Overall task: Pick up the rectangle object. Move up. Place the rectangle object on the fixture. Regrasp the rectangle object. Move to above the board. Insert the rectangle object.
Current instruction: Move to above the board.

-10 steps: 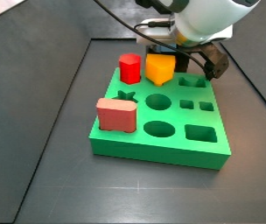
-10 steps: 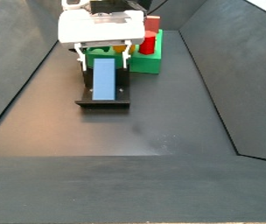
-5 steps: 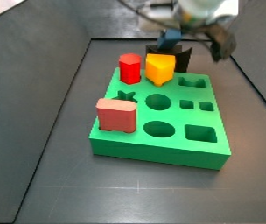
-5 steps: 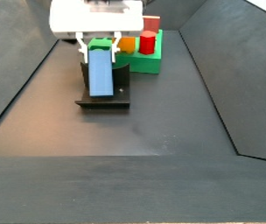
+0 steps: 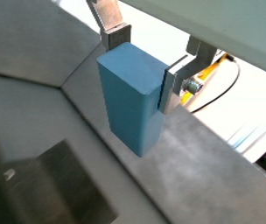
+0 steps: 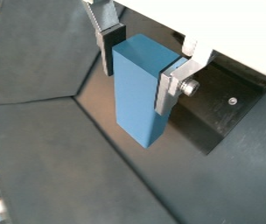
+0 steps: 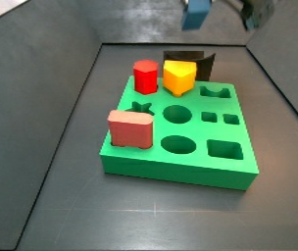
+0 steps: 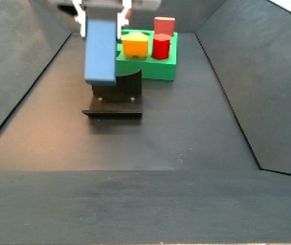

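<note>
At upper left of a side view, well above the fixture (image 8: 115, 98): the block (image 8: 100, 50), steel-blue, hanging upright and long end down. Clamped near its upper end between the fingers (image 5: 178, 77) of the gripper (image 5: 147, 59); same grip plain in both wrist views, silver plates flat against opposite faces (image 6: 142, 92). Barely visible at the top edge of a side view (image 7: 198, 12), gripper mostly out of frame.

Judged step: regrasp done, lift off the fixture, carry toward the board (image 7: 233, 169). Next move calls for travel across to above the board, then lining up over the rectangular hole (image 7: 226, 149) near the lower right corner before any descent.

Around: red peg (image 7: 145, 75) and yellow peg (image 7: 178, 76) standing at the board's far row, pink block (image 7: 130, 128) at its left edge. Tall enough to snag a low carry, so height to be kept until over the hole. Bench otherwise bare, dark.
</note>
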Motion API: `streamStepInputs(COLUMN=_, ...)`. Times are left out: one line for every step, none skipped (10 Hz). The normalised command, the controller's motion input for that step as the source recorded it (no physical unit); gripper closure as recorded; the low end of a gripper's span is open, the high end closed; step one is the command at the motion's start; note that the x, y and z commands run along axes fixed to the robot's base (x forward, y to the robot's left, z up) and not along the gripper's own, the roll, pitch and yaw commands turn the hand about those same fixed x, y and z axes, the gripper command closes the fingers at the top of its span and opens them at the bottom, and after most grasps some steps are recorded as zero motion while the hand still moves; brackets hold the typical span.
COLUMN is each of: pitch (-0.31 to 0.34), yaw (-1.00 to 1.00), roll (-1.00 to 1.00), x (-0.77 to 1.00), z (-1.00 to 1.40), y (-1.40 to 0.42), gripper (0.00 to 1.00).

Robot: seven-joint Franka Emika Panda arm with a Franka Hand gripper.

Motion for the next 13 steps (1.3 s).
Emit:
streamStepInputs(pitch=0.073, yaw=-0.16, roll=-0.11, x=-0.05, z=1.0, y=0.2, gripper=1.0)
streamStepInputs(pitch=0.105, yaw=-0.12, roll=-0.11, x=-0.06, z=1.0, y=0.18, gripper=1.0)
streamStepInputs(pitch=0.114, yaw=-0.09, roll=-0.11, x=-0.06, z=1.0, y=0.17, gripper=1.0)
streamStepInputs(pitch=0.124, yaw=-0.04, roll=-0.09, x=-0.06, z=0.9, y=0.12, gripper=1.0)
streamStepInputs(pitch=0.129, yaw=-0.01, roll=-0.07, x=-0.05, z=0.72, y=0.08, gripper=1.0)
streamStepInputs(pitch=0.13, yaw=0.01, roll=-0.06, x=-0.04, z=0.53, y=0.05, gripper=1.0)
streamStepInputs(pitch=0.125, yaw=0.03, roll=-0.05, x=-0.02, z=0.35, y=0.03, gripper=1.0)
streamStepInputs(pitch=0.111, yaw=-0.11, roll=-1.0, x=-0.45, z=0.24, y=-1.0, gripper=1.0)
streamStepInputs(pitch=0.104, yaw=-0.11, roll=-1.0, x=-0.45, z=0.23, y=-1.0, gripper=1.0)
streamStepInputs(pitch=0.096, yaw=-0.1, roll=-1.0, x=-0.48, z=0.25, y=-1.0, gripper=1.0)
streamStepInputs(pitch=0.094, yaw=-0.1, roll=-1.0, x=-0.48, z=0.24, y=-1.0, gripper=1.0)
streamStepInputs(pitch=0.101, yaw=-0.09, roll=-1.0, x=-0.48, z=0.23, y=-1.0, gripper=1.0)
streamStepInputs(pitch=0.105, yaw=-0.08, roll=-1.0, x=-0.48, z=0.24, y=-1.0, gripper=1.0)
